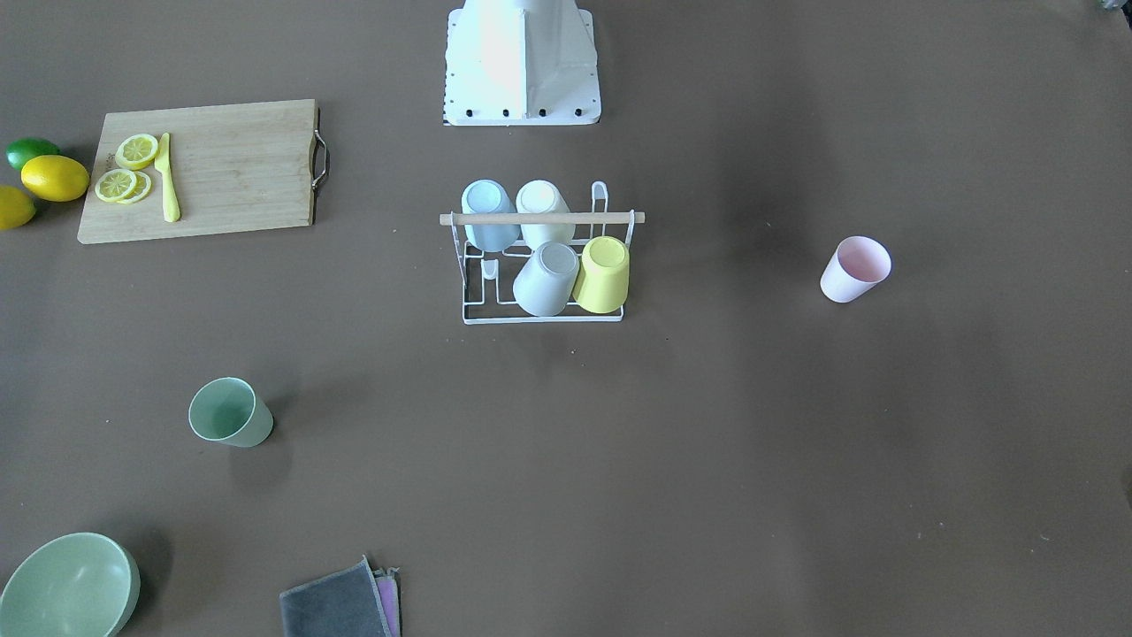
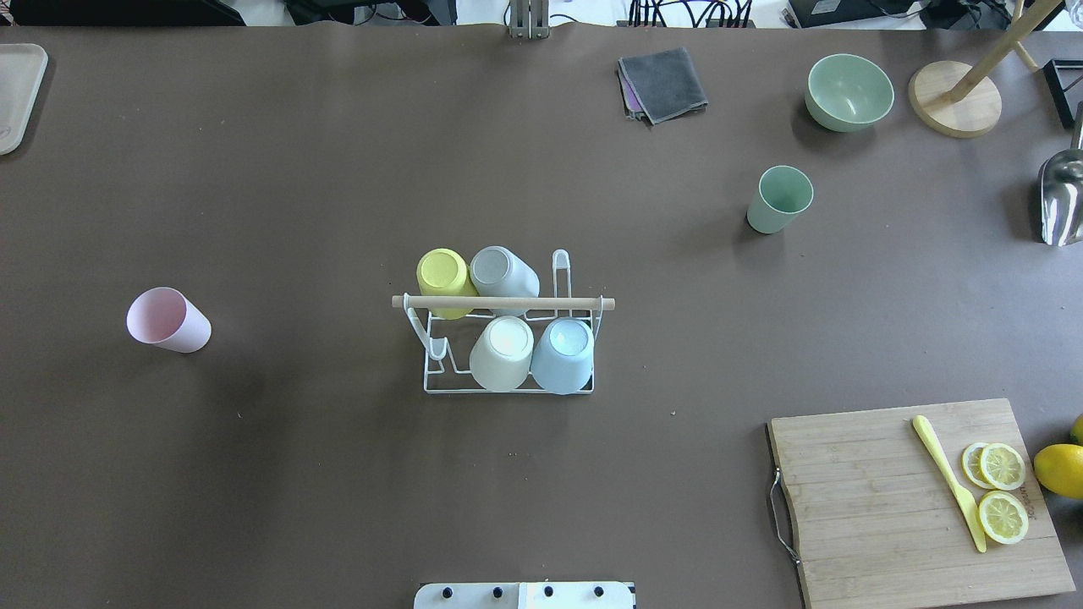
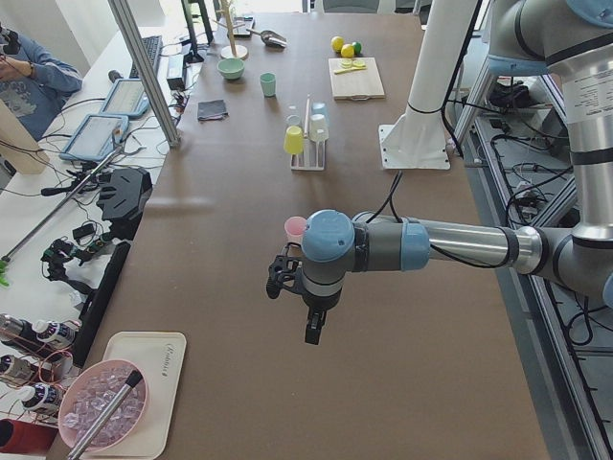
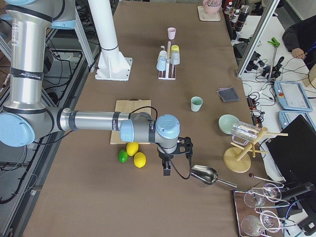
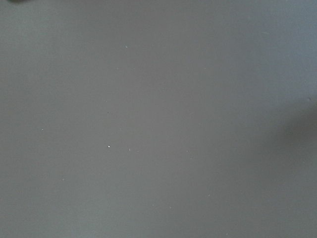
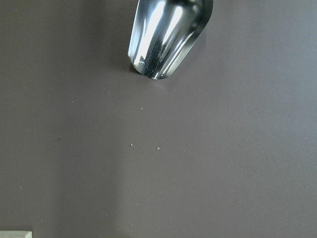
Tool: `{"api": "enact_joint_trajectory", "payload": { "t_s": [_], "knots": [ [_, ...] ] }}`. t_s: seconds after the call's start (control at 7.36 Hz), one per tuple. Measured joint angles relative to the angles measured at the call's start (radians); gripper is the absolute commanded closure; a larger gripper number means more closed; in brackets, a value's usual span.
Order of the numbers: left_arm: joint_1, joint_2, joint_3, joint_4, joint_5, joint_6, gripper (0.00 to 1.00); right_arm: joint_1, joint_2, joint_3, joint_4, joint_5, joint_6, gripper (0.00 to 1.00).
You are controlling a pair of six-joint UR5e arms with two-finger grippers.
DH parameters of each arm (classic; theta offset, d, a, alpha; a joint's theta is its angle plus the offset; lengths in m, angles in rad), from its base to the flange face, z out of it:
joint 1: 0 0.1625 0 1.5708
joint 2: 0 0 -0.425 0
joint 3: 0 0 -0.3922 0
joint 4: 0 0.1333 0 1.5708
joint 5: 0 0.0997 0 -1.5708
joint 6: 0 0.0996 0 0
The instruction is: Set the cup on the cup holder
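Observation:
The cup holder (image 2: 440, 382), a white wire rack with a wooden rod handle (image 1: 541, 218), stands mid-table. It holds several upturned cups: yellow (image 2: 443, 271), grey (image 2: 504, 270), cream (image 2: 501, 352) and light blue (image 2: 564, 353). A pink cup (image 2: 167, 320) stands apart on the robot's left, and a green cup (image 2: 778, 200) at the far right. My left gripper (image 3: 313, 331) shows only in the exterior left view, near the pink cup (image 3: 295, 228). My right gripper (image 4: 167, 170) shows only in the exterior right view, by the lemons. I cannot tell whether either is open or shut.
A cutting board (image 2: 880, 507) with lemon slices and a yellow knife lies near right, with whole lemons (image 1: 55, 177) beside it. A metal scoop (image 6: 166, 34), a green bowl (image 2: 849, 91), a grey cloth (image 2: 662, 83) and a wooden stand (image 2: 954, 108) sit at the far right.

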Motion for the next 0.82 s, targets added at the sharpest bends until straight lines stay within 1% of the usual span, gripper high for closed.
{"api": "enact_joint_trajectory", "payload": {
  "t_s": [0.82],
  "knots": [
    [0.001,-0.008,0.000,0.000,0.000,0.000,0.02,-0.002,-0.002,-0.009,0.005,0.006,-0.007,0.00]
  ]
}}
